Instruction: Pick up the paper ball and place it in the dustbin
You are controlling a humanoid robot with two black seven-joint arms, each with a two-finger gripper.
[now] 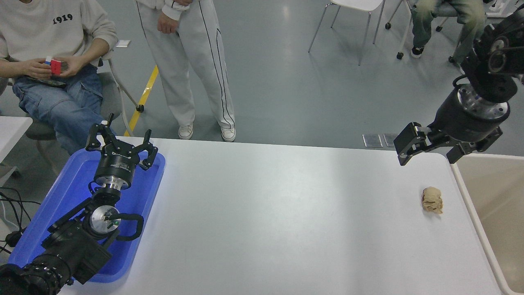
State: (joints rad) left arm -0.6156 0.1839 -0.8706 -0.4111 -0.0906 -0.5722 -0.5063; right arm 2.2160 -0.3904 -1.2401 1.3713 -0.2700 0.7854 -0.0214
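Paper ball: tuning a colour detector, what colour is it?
Tan-brown, seen in the head view: paper ball.

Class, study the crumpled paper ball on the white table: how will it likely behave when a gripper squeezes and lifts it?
The paper ball looks loosely crumpled, so it will probably compress rather than resist. Being only paper, it is likely light. Its irregular wrinkles suggest it would scoot more than roll if nudged.
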